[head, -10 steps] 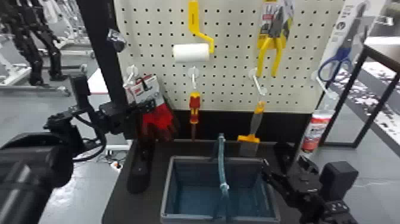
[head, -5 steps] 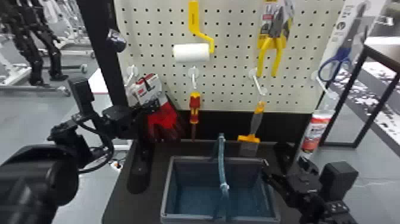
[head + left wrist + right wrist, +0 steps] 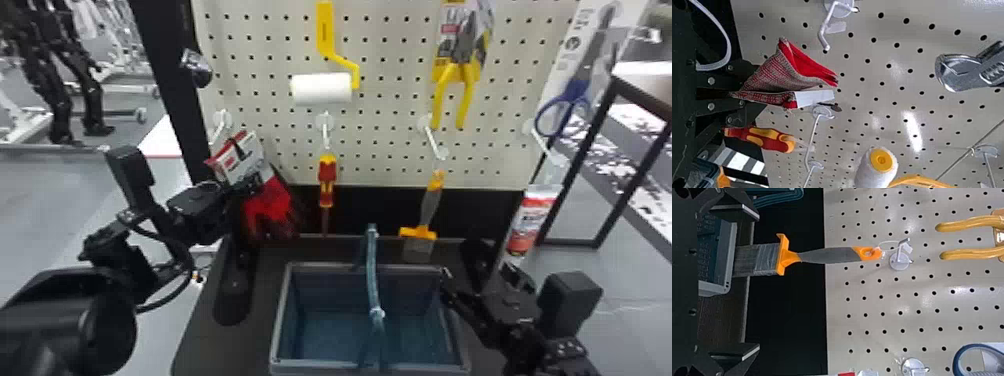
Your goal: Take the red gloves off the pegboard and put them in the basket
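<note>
My left gripper (image 3: 252, 187) is shut on the red gloves (image 3: 272, 202) at their cuffs, just below the card (image 3: 237, 157), in front of the pegboard's lower left. The gloves hang tilted with their fingers down. In the left wrist view, my left gripper (image 3: 742, 94) pinches the cuffs (image 3: 785, 74), which stand apart from a bare white hook (image 3: 826, 31). The blue-grey basket (image 3: 282, 310) sits on the dark table, lower and to the right. My right gripper (image 3: 472, 280) is at the basket's right side; its wrist view shows this gripper (image 3: 758, 282) open and holding nothing.
Right beside the gloves hangs a red-yellow screwdriver (image 3: 327, 182); a scraper brush (image 3: 427, 215) hangs behind the basket. A handle (image 3: 371, 280) stands across the basket's middle. Paint roller (image 3: 322, 89), pliers (image 3: 452, 95), scissors (image 3: 565, 107) and a tube (image 3: 530, 225) hang around.
My left gripper has moved slightly with the gloves, whose fingers have swung toward the screwdriver. The left forearm has shifted too. The right arm has stayed still.
</note>
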`<act>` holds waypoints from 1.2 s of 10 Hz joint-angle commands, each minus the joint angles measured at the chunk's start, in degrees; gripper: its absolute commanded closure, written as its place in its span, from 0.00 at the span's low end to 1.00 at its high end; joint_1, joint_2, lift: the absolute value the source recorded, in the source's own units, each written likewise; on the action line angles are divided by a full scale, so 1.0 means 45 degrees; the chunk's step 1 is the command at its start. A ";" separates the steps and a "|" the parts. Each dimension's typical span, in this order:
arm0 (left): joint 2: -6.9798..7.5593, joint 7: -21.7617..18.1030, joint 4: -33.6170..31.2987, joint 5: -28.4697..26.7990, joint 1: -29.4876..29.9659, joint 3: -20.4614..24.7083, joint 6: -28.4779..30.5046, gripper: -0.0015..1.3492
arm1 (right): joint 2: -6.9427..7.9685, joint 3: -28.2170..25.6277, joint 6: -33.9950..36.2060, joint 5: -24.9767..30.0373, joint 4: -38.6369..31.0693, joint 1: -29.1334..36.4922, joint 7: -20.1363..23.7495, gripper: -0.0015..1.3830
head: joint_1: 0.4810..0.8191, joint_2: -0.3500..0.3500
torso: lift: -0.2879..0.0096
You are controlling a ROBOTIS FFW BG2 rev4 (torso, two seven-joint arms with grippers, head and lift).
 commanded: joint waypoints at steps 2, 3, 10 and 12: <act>-0.0555 0.0209 0.0703 0.0774 0.0148 -0.0122 -0.0960 0.90 | 0.0000 0.0000 -0.0002 -0.0006 -0.0010 -0.0004 0.0000 0.10 | 0.20 0.50 | 0.63; -0.0770 0.0209 0.1192 0.1380 0.0031 -0.0337 -0.1350 0.90 | -0.0020 0.0000 -0.0002 -0.0006 -0.0010 -0.0004 0.0000 0.10 | 0.20 0.50 | 0.63; -0.1395 0.0854 0.3028 0.4485 0.0089 -0.2486 -0.3069 0.90 | -0.0078 0.0000 -0.0002 -0.0065 -0.0049 0.0035 0.0000 0.10 | 0.20 0.50 | 0.63; -0.1532 0.1616 0.3047 0.5657 0.0519 -0.3365 -0.3811 0.90 | -0.0098 0.0020 -0.0021 -0.0084 -0.0030 0.0035 0.0000 0.10 | 0.20 0.50 | 0.63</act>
